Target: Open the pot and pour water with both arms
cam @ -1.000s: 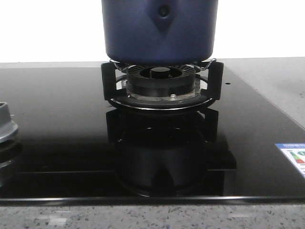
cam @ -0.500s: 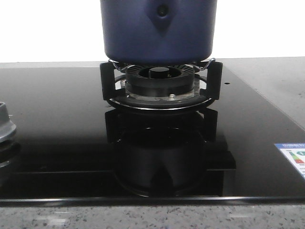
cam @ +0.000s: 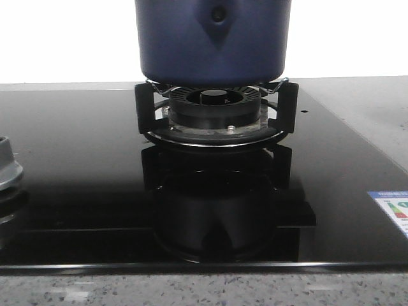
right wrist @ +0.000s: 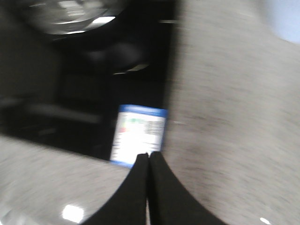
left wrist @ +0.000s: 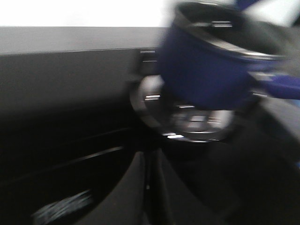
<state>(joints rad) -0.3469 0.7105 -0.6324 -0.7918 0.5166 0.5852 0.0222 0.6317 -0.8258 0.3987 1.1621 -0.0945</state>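
The dark navy-blue pot (cam: 213,38) stands on the black burner ring (cam: 215,115) at the back middle of the glass hob; its top is cut off in the front view. In the blurred left wrist view the pot (left wrist: 206,70) shows with its rim and a blue side handle. My left gripper (left wrist: 148,157) is shut and empty, low over the dark glass, short of the pot. My right gripper (right wrist: 148,154) is shut and empty, over the edge of the hob by a white and blue label (right wrist: 138,133). Neither gripper appears in the front view.
The black glass hob (cam: 76,166) fills the middle, with grey speckled counter (cam: 357,102) to the right and front. A grey burner knob or cap (cam: 7,169) sits at the far left. An energy label (cam: 392,210) lies at the hob's right edge.
The front view barely differs; the pot and burner stay put. The grey part at the far left has not moved.
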